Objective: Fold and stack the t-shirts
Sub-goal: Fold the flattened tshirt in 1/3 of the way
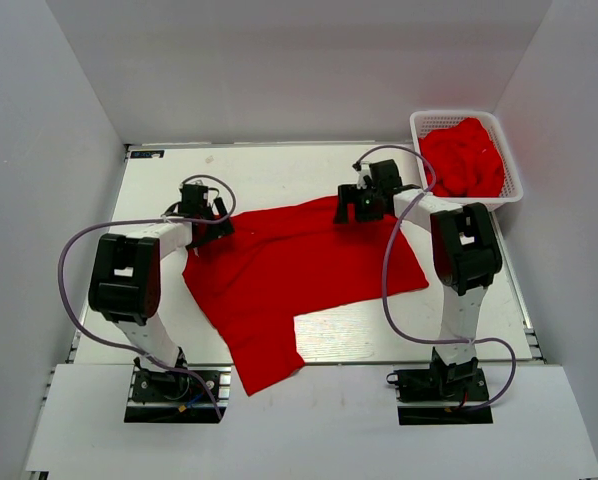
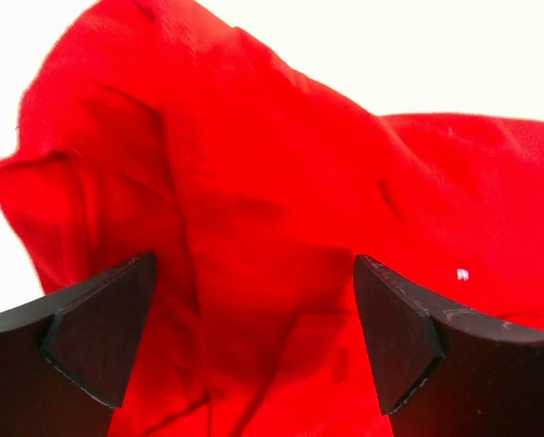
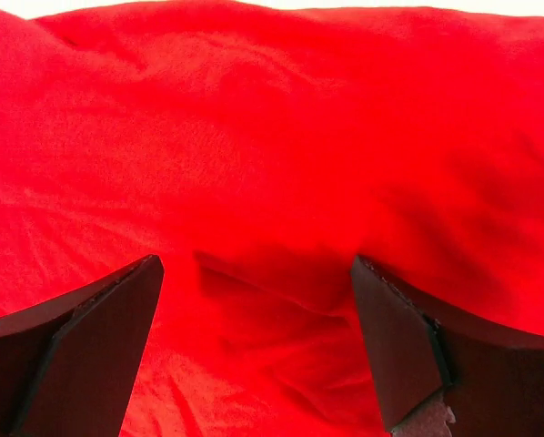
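Red t-shirt (image 1: 299,270) lying rumpled on worktop (image 1: 269,170). Left end effector (image 1: 207,228) and right end effector (image 1: 354,210), both spread, at its far edge. Further t-shirts (image 1: 464,158) in far-right basket (image 1: 416,125).

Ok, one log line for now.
t-shirt: spread, unfolded | left gripper: open over it | right gripper: open over it | basket: red cloth

A red t-shirt (image 1: 299,275) lies spread on the table (image 1: 269,165), left hand (image 1: 211,228) and right hand (image 1: 349,210) over its far corners
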Robot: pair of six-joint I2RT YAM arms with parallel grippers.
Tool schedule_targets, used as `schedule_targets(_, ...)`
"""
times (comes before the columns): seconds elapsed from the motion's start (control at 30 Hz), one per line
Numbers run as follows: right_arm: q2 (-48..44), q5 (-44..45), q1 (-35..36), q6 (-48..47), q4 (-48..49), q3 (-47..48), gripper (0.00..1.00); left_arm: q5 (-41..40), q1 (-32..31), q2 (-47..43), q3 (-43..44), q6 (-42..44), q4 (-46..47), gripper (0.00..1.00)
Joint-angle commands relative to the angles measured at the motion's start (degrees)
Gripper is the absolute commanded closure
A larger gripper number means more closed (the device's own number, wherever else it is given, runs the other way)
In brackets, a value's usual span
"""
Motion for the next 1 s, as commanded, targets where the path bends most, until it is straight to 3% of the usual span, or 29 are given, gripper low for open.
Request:
schedule_targets(0.0,1.32,4.09,-1.47,2.00,-1.11,-0.72,0.10,-3.64,1.33,1.56,3.48,0.36,-0.29,0.00)
schedule_targets(0.33,-0.34,4.72,-3.06,-1.07,-2.96,1.12,0.10,-4.17,3.88,9.55,11.04,-0.16,-1.00,0.00)
schedule_targets(0.67,-1.75,6.04,-3.14,-4.14,-3.66,5.51,0.10,-2.95,5.03,24.24,34.15,2.81,-6.44,0.00)
schedule_targets(0.83,-3.76,4.55,-2.97,-5.81,-6.91,8.33,0.10,-2.94,5.03,22.50,41.27,6.59,-10.39,0.00)
schedule_targets(0.97,-7.71,4.11,-3.14,-7.40,-6.75,7.02,0.10,-7.32,3.71,15.91,40.58,8.97,-14.43,0.00)
